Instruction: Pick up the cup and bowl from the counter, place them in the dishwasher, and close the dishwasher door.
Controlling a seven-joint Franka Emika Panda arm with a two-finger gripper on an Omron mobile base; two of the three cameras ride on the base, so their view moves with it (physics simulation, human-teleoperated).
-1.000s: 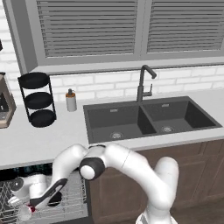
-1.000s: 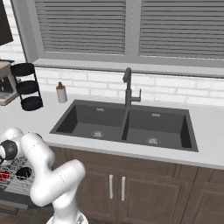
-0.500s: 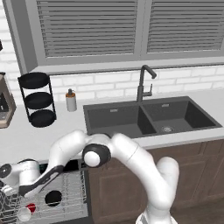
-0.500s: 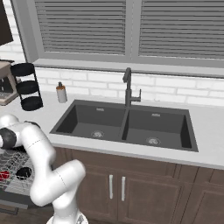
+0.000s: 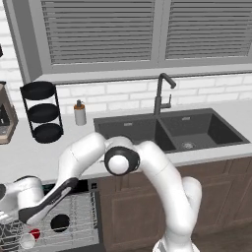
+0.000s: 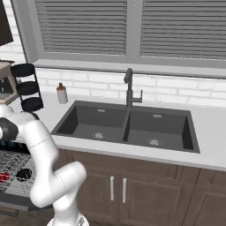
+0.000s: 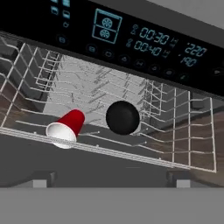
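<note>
Your gripper (image 5: pixel 6 219) hangs open and empty; cup (image 7: pixel 66 126) lies at nine o'clock of bowl (image 7: pixel 123 117) in the rack (image 7: pixel 175 131).

Around the sink
A black faucet (image 5: pixel 162 93) rises behind the black double sink (image 5: pixel 170 130); a brown-topped soap dispenser (image 5: pixel 79 112) stands just beside a three-tier black stand (image 5: pixel 42 110), under shuttered window blinds (image 5: pixel 142 29)

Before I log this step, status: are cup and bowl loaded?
Jaws open, holding nothing. Cup on its side in the dishwasher rack, bowl right beside it. Door not yet shut; nothing blocking seen.
</note>
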